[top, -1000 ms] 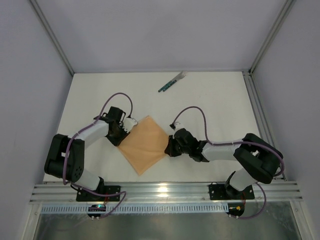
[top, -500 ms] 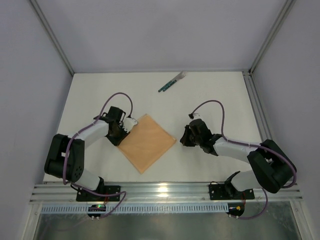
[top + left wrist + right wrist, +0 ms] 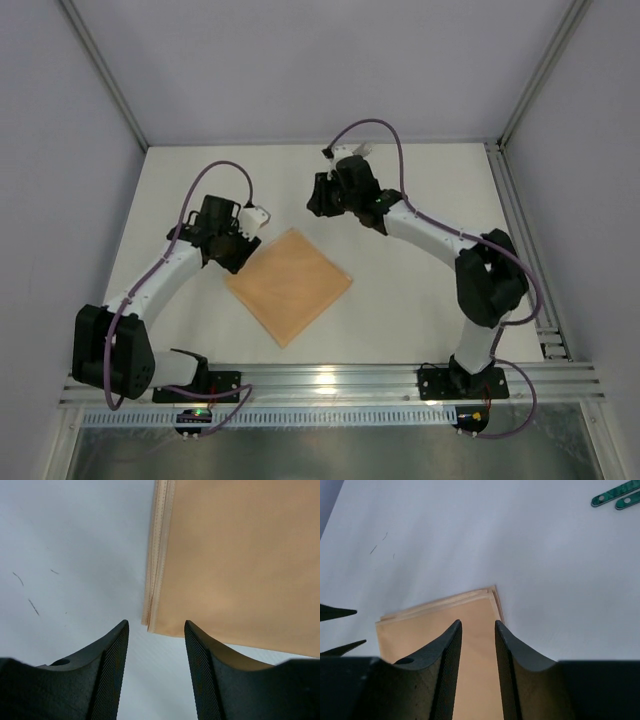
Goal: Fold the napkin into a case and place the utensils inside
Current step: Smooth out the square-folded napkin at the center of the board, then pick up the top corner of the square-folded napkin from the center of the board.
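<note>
napkin (image 3: 290,285) | folded square, flat | corners point far, near, left, right

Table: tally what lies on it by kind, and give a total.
Napkin, folded peach cloth: 1
Utensils, counted by the green handles showing in the right wrist view: 2
Total: 3
</note>
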You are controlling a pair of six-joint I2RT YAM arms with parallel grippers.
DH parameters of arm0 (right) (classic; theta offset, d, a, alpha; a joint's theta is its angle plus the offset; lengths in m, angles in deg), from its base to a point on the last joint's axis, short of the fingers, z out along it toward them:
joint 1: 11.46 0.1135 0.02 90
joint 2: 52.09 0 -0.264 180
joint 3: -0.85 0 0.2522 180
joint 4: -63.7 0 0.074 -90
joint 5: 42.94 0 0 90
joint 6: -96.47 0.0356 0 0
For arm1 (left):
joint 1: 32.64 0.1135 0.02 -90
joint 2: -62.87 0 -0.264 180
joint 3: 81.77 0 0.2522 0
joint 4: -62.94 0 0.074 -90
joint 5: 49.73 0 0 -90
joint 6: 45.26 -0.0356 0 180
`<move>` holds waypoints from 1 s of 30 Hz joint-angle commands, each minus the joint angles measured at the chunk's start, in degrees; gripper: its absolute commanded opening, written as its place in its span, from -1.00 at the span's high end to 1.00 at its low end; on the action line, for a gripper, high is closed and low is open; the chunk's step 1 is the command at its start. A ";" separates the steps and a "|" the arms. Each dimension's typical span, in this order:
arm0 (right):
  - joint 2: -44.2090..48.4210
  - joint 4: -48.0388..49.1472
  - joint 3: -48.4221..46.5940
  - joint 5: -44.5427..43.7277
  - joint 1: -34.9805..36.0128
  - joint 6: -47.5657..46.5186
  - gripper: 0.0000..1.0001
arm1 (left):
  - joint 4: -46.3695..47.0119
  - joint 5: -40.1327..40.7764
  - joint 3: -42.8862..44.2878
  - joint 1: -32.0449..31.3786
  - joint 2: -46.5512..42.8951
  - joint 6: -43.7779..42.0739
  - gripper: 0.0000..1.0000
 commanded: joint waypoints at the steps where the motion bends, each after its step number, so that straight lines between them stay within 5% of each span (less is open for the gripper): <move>1: -9.65 -8.23 -9.61 3.92 0.22 -1.33 0.26 | -1.79 2.27 1.33 1.20 -0.16 2.79 -0.03; 5: -22.38 -12.79 -22.16 4.54 0.22 0.25 0.27 | -1.44 2.97 0.54 2.69 2.56 3.23 -0.03; 12: -30.76 -11.75 -26.16 8.06 0.66 1.75 0.40 | 0.58 2.18 -1.39 5.24 4.15 3.75 -0.04; 30: -26.46 -1.29 -20.35 7.00 1.45 -0.27 0.61 | 0.85 2.27 -2.28 5.33 3.18 3.67 -0.03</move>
